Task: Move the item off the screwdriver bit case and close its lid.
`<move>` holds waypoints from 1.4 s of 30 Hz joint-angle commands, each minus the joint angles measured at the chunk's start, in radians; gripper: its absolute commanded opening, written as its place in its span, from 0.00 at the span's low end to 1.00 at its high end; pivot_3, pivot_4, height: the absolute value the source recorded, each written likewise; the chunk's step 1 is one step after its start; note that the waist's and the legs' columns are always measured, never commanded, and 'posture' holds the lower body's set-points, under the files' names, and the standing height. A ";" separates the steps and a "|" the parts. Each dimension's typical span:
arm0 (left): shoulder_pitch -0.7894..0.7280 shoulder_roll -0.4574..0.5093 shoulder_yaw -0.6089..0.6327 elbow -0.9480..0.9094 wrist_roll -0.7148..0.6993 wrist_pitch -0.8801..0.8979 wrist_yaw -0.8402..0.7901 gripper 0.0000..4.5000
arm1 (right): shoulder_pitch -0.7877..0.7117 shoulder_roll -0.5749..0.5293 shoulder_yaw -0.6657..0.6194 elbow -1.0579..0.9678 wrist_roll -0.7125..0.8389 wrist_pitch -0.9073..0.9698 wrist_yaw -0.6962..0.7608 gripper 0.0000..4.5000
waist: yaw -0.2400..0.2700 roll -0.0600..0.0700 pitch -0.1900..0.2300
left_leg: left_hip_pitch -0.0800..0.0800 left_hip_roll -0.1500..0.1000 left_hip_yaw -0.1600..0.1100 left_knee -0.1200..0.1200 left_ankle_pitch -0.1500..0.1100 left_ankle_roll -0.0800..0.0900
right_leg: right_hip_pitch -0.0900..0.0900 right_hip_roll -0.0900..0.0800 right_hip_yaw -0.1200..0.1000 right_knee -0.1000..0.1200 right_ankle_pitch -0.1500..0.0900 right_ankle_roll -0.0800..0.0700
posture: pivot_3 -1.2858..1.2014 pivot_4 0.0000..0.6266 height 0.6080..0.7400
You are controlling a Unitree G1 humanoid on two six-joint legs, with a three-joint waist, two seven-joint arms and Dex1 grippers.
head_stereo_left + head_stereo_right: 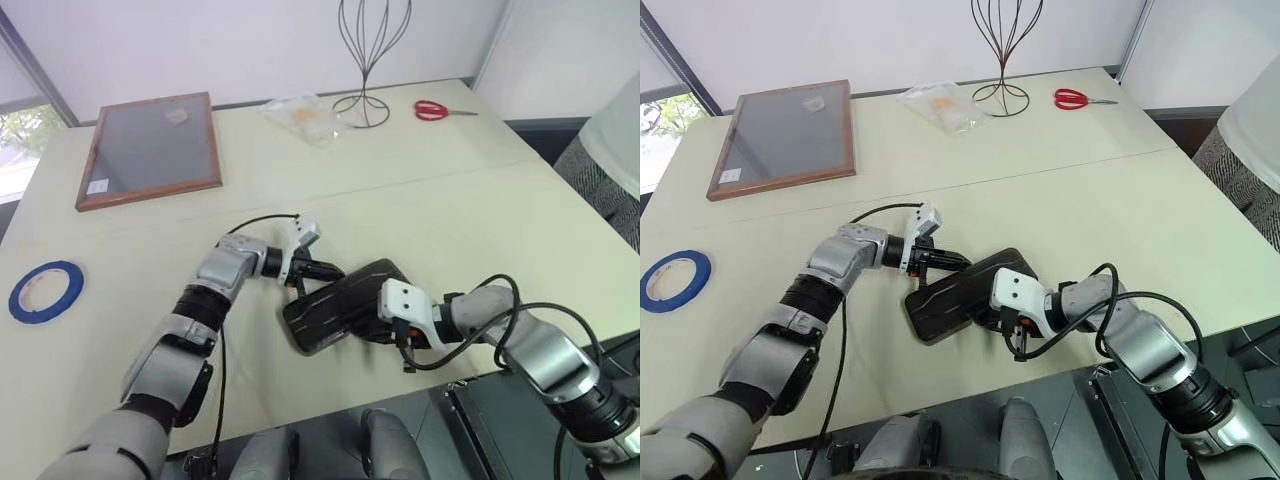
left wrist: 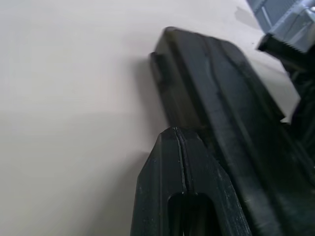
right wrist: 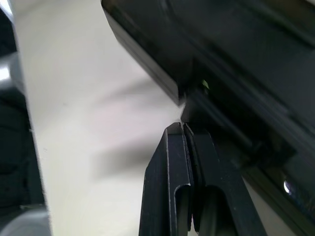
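Both grippers have their fingers pressed together, holding nothing: the left gripper (image 1: 325,270) meets the far-left edge of the screwdriver bit case (image 1: 335,308), and the right gripper (image 1: 392,335) meets its near-right side. The case lies near the table's (image 1: 450,190) front edge, and its lid (image 1: 965,290) appears folded down over the tray. The blue tape ring (image 1: 45,291) rests flat at far left, well apart. Judged remaining: pressing the lid fully latched, if it is not already.

Blue tape ring (image 1: 46,291) off case (image 1: 345,305), lid (image 1: 960,295) down
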 commanded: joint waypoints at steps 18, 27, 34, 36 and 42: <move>0.065 -0.034 -0.063 -0.071 0.051 -0.010 -0.063 0.00 | -0.053 0.067 -0.039 0.054 -0.074 -0.025 -0.125 0.01 | -0.001 0.000 0.000 | 0.002 0.000 0.000 0.000 0.000 0.000 | 0.001 0.000 0.000 0.001 0.000 0.000 | 0.52 0.24 1.00; 0.056 -0.017 -0.029 -0.069 0.057 -0.010 -0.062 0.00 | -0.040 0.074 -0.042 0.006 -0.040 0.031 -0.090 0.01 | -0.003 -0.002 -0.001 | 0.003 0.001 0.000 0.000 0.000 0.000 | 0.002 0.001 0.000 0.001 0.000 0.000 | 0.52 0.24 1.00; 0.036 0.038 0.118 -0.160 -0.033 0.094 0.015 0.00 | 0.031 -0.022 -0.119 -0.181 0.079 0.102 -0.016 0.01 | 0.001 -0.003 -0.001 | -0.001 0.000 -0.001 0.000 0.000 0.000 | -0.001 0.000 0.000 0.000 0.000 0.000 | 0.52 0.24 1.00; 0.037 0.068 0.152 -0.209 -0.065 0.138 0.021 0.00 | 0.042 -0.046 -0.152 -0.205 0.102 0.118 -0.016 0.01 | 0.001 -0.003 -0.001 | -0.001 0.000 -0.001 0.000 0.000 0.000 | -0.001 0.000 0.000 0.000 0.000 0.000 | 0.52 0.24 1.00; 0.112 0.250 0.235 -0.418 -0.135 0.230 0.020 0.00 | 0.055 -0.171 -0.317 -0.239 0.186 0.148 0.032 0.01 | -0.001 -0.002 0.000 | 0.000 0.001 -0.001 -0.001 0.000 0.000 | -0.001 0.000 0.000 0.000 0.000 0.000 | 0.52 0.24 1.00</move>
